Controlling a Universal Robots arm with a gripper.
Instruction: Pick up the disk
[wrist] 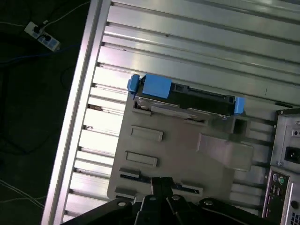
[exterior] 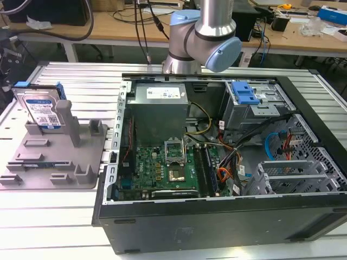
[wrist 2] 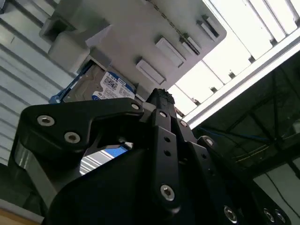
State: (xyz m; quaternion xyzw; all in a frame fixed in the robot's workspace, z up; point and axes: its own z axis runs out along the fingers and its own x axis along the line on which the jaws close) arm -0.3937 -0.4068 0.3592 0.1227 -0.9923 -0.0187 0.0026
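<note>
Exterior view, disk [exterior: 42,111] upright, fixture post [exterior: 65,122] alongside

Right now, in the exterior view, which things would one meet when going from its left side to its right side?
the disk → the silver power supply box → the blue-tabbed drive cage → the black right wall of the computer case

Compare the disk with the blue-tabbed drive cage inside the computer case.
The disk stands on edge in the grey fixture, outside the computer case; the drive cage sits inside it. The disk is a slim slab, the drive cage a larger box. Both are grey metal with blue plastic parts.
</note>
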